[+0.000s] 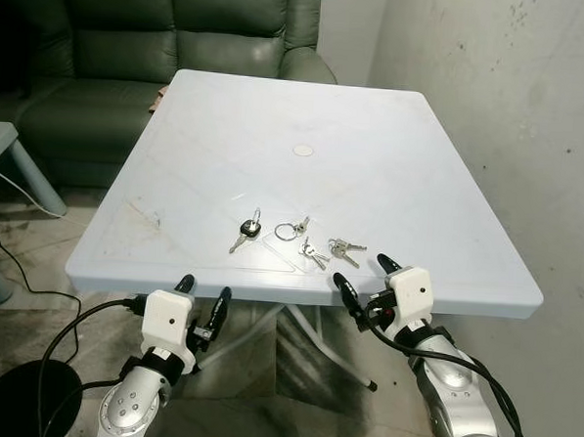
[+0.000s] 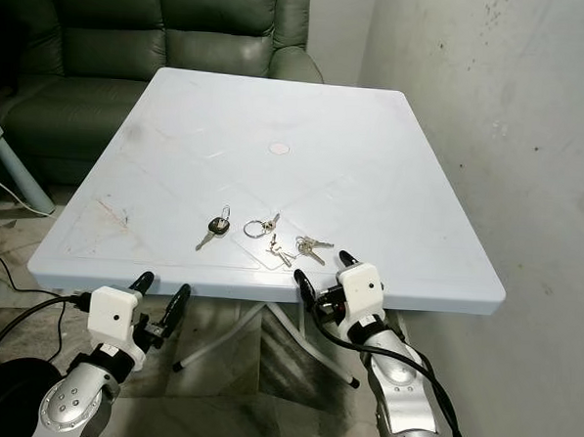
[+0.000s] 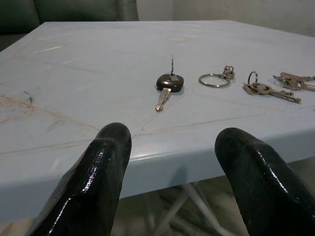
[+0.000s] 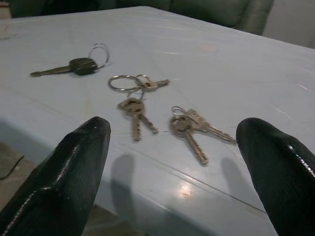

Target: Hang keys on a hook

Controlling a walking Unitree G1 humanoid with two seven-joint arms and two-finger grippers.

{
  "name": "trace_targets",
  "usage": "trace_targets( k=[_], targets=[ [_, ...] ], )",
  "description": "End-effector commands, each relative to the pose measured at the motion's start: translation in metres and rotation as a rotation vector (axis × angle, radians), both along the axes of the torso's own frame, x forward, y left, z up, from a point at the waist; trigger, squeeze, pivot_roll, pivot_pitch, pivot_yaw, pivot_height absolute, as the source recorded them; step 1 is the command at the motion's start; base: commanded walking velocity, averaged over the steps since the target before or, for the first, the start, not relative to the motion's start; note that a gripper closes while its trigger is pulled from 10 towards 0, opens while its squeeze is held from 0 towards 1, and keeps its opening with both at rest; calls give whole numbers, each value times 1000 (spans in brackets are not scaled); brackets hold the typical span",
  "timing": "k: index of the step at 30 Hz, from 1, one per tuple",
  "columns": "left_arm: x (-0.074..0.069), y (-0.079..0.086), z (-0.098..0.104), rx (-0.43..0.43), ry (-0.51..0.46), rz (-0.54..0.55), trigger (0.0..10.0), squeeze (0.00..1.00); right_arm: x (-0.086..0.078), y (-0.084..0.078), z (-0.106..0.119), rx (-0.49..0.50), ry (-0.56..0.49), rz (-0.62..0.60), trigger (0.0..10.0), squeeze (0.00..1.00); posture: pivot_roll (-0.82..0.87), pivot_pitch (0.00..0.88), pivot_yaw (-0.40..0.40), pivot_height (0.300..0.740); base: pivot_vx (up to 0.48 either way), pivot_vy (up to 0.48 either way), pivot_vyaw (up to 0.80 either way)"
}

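Metal keys lie in four small sets on the table; left end effector and right end effector spread.

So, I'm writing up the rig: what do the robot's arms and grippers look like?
Both arms are silver metal with black cables. A white boxy block tops each wrist. The left gripper and right gripper each have two long, glossy black fingers with rounded tips.

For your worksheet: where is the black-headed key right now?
The black-headed key lies on the table near its front edge, leftmost of the keys, beside the key ring.
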State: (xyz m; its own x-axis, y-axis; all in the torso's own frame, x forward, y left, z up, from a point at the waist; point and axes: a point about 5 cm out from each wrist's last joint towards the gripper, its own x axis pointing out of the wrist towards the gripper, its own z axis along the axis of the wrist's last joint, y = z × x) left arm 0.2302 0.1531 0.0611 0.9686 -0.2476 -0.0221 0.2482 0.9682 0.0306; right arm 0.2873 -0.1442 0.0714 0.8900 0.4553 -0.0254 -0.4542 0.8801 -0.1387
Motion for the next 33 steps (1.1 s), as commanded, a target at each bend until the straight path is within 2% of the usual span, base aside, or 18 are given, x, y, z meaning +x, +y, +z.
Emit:
trace_targets(
  k=[1,6,14,33],
  targets=[
    [0,-1,4,6,-19,-10,10000,0,3,2,9,-10,-38,23,10000,0,-70,0,-26,740,0,0,0],
    [2,5,4,-46,-1,19,10000,0,4,-2,9,0,-29,0,10000,0,-68,5,-27,740,0,0,0],
    [5,8,5,-91,11,41,10000,0,2,1,8,4,-26,0,10000,0,-72,13,-24,740,0,0,0],
    [6,10,5,-102,22,55,10000,0,-4,0,6,6,-18,-5,10000,0,-82,24,-24,740,0,410,0]
  ],
)
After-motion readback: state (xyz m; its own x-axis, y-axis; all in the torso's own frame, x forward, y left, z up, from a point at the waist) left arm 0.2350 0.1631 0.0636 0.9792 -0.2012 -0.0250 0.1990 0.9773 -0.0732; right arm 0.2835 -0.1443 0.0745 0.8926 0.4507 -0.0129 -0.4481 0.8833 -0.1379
